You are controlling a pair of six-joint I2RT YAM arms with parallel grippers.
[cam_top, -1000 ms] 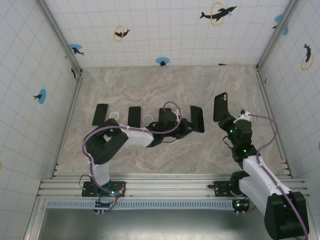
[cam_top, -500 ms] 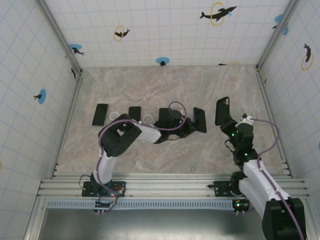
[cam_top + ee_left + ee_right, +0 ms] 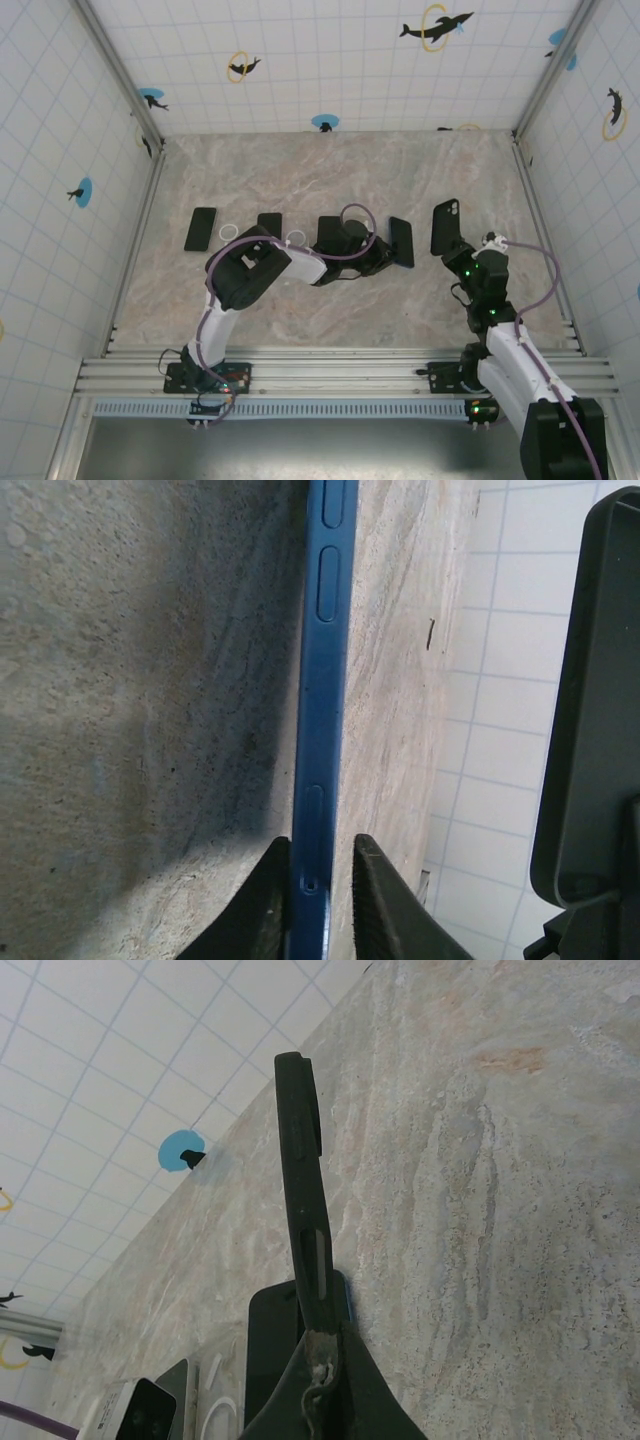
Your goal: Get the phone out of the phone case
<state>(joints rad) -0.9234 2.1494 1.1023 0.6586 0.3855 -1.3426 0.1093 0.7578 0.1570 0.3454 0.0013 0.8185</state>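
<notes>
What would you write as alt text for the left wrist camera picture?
A slim blue phone, seen edge-on, has its lower end loose between the two dark fingers of the left gripper, against a marbled tabletop. A black phone case and a white tiled wall stand to the right.
</notes>
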